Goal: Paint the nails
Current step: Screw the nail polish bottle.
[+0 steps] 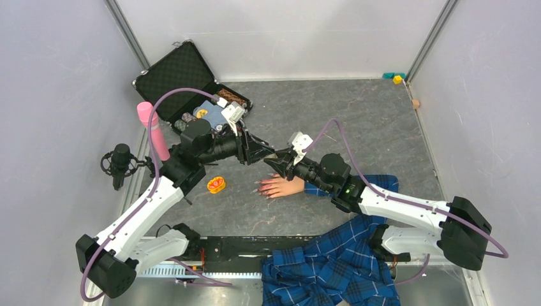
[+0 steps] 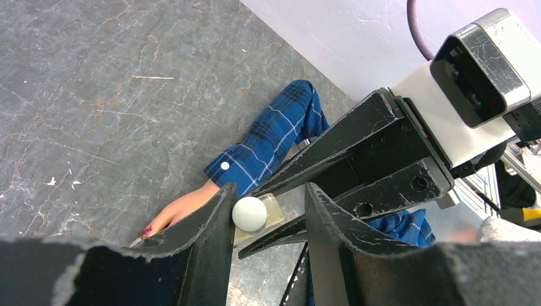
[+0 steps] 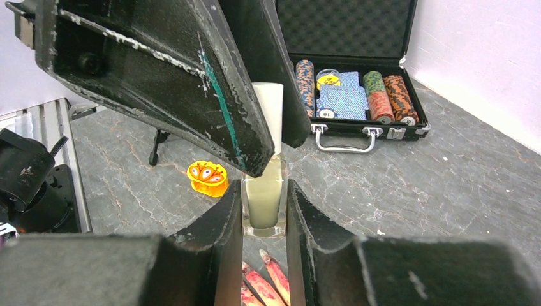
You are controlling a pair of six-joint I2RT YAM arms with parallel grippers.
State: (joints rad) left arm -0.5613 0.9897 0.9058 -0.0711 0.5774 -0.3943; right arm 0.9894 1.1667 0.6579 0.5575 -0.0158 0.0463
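My right gripper [image 3: 263, 194] pinches the small clear bottle [image 3: 263, 207] tight, with the white cap [image 2: 249, 213] pointing at my left gripper [image 2: 268, 197]. That one is spread around the cap. One finger touches it, but it is not squeezing yet. I think it is there to twist the cap off. The nails [image 3: 268, 275] are just under the bottle, on the mannequin hand [image 1: 281, 186] lying on the table [image 1: 357, 115].
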